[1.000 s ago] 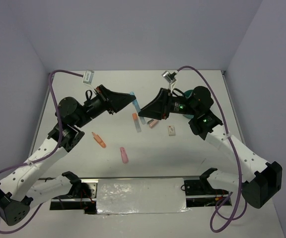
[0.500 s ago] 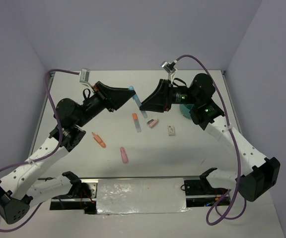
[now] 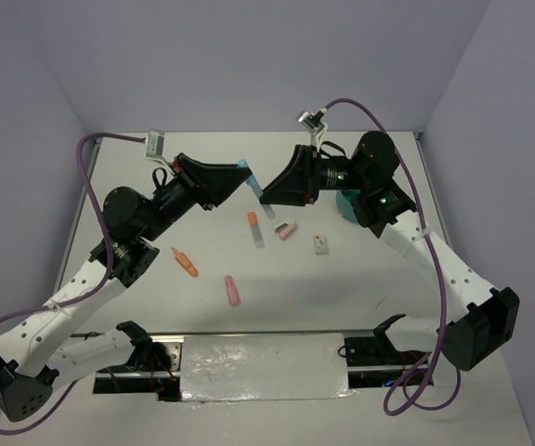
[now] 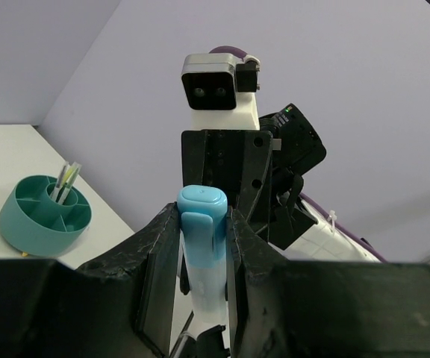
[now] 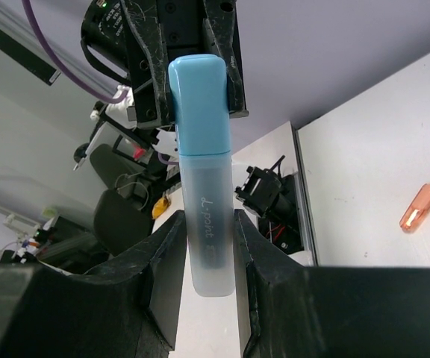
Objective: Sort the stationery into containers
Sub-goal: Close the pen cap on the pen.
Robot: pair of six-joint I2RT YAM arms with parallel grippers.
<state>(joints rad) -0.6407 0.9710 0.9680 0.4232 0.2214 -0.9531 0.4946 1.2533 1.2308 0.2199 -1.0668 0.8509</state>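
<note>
Both grippers clamp one blue highlighter (image 5: 198, 97) in mid-air over the table (image 3: 156, 307): left gripper (image 4: 201, 227) on its cap end, right gripper (image 5: 207, 231) on its clear barrel. The teal organiser (image 4: 42, 218) stands beside the right arm.

The blue highlighter (image 5: 202, 171) is seen to be smooth plastic, its cap glossy and its barrel frosted, while the fingers (image 5: 166, 283) are shown in matt, faintly grainy black plastic and the teal organiser (image 4: 39, 227) in smooth, softly sheened plastic.
</note>
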